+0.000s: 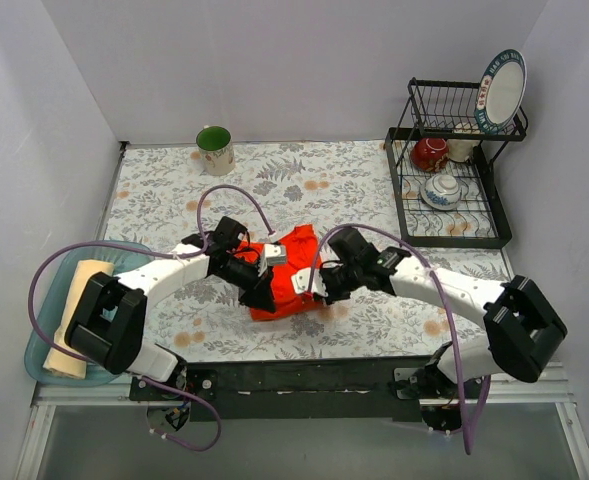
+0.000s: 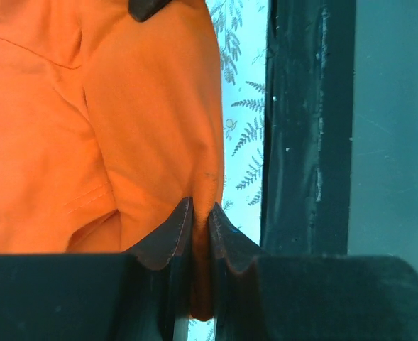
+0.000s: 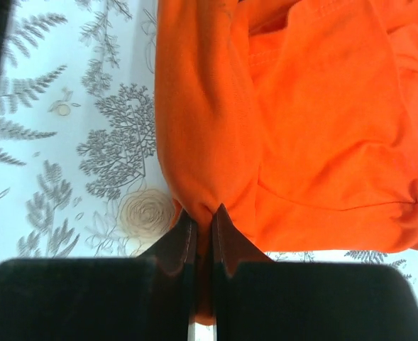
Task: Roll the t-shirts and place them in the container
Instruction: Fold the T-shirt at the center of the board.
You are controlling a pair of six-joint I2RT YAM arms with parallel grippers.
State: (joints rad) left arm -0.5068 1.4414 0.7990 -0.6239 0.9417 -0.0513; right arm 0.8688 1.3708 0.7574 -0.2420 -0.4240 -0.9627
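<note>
Floral tabletop (image 1: 374, 200), white walls. The orange-red t-shirt (image 1: 292, 262) lies bunched at centre-front. Left end effector (image 2: 200, 213) and right end effector (image 3: 203, 217) are each clenched on a pinch of its near edge, one either side, probably to hold that edge even for rolling. The cream t-shirt (image 1: 77, 310), seemingly rolled, sits in the tray (image 1: 36, 362).

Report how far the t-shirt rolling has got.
Done, by the look of it: the cream shirt lies rolled in the teal tray. In hand: the left gripper and right gripper each pinch an edge of the orange shirt, which is bunched, not rolled. Left: rolling that one.
</note>
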